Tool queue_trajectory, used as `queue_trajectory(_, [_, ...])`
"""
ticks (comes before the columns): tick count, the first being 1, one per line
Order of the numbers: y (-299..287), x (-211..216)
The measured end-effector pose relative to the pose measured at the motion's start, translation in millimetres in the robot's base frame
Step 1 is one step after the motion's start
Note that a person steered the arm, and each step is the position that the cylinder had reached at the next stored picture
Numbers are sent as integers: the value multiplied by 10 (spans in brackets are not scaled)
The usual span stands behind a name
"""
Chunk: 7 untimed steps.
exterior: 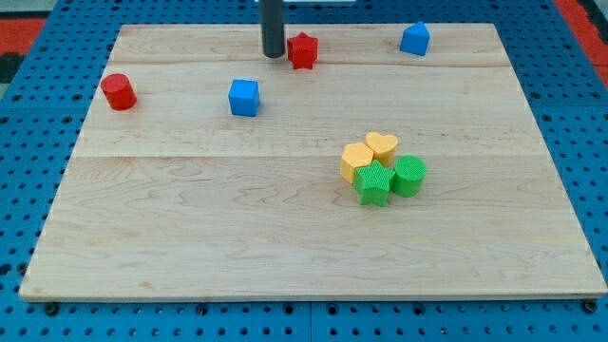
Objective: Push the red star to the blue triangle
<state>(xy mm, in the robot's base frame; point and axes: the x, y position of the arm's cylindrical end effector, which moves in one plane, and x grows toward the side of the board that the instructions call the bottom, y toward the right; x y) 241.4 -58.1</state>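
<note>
Red star (302, 50) sits near the tabletop's (190, 237) top edge, our tip (274, 54) just at its 9 o'clock; bare wood runs toward the blue triangle (414, 39) at 3 o'clock. We carry no jaws.

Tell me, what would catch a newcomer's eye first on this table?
Probably my tip, a dark rod coming down at the view's top, just left of the red star. Next, the tight yellow-and-green cluster right of centre: yellow hexagon, yellow heart, green star, green cylinder.
</note>
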Motion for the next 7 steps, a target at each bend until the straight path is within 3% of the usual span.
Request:
queue_trajectory(2, [1215,171])
queue_trajectory(3, [903,552])
queue_trajectory(4, [1298,592])
queue_trajectory(5, [1531,250])
queue_trajectory(6, [1365,1243])
queue_trajectory(7, [306,1646])
